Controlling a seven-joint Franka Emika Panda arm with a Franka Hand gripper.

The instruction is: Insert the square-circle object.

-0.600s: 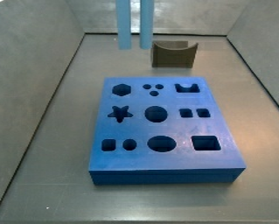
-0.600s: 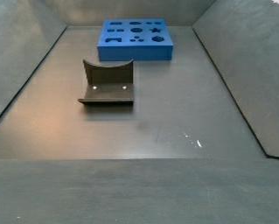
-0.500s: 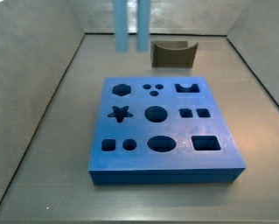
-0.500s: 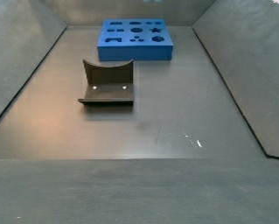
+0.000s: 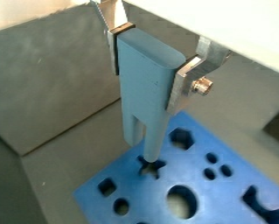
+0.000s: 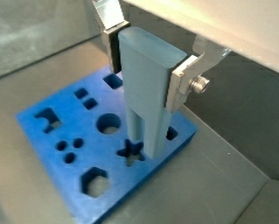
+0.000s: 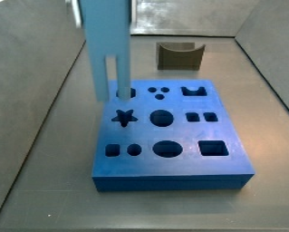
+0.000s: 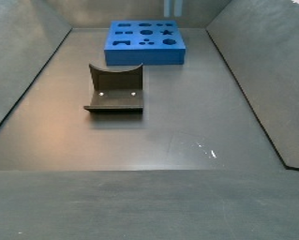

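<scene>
My gripper (image 5: 153, 63) is shut on the square-circle object (image 5: 148, 87), a pale sky-blue tall block with two thin pegs pointing down; both also show in a wrist view, gripper (image 6: 148, 68) and object (image 6: 148, 96). In a side view the object (image 7: 104, 36) hangs above the far left part of the dark blue board (image 7: 140, 134), pegs clear of it. In both wrist views the pegs end over the star-shaped hole (image 5: 151, 166). The board also shows in a wrist view (image 6: 73, 115) and in a side view (image 8: 145, 58). The gripper's fingertips show at the top of one side view.
The dark fixture (image 7: 180, 56) stands on the floor behind the board, also seen in a side view (image 8: 114, 89). Grey walls enclose the floor on the left, right and back.
The object has moved from the back wall toward the camera and left. It now hangs over the board's far left part, with its pegs lower.
</scene>
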